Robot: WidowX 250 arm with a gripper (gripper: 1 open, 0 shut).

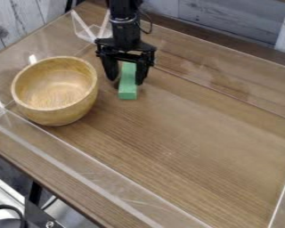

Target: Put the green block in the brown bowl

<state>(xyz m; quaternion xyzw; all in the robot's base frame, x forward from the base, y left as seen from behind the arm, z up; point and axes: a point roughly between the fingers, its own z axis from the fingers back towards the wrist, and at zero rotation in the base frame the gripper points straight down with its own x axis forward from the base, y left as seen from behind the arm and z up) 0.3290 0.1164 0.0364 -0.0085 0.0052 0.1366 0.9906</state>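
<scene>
The green block [129, 83] lies flat on the wooden table, just right of the brown bowl [54, 89]. My gripper [128, 77] points straight down over the block's far end, open, with one black finger on each side of it. The fingertips stand low, near the table surface, and the block's near end sticks out toward the camera. The bowl is empty and sits at the left, a short gap from the block.
A clear acrylic wall [133, 191] rims the table along the front and left edges. Bare wood grain stretches to the right and front of the block. A pale wall panel runs behind the table.
</scene>
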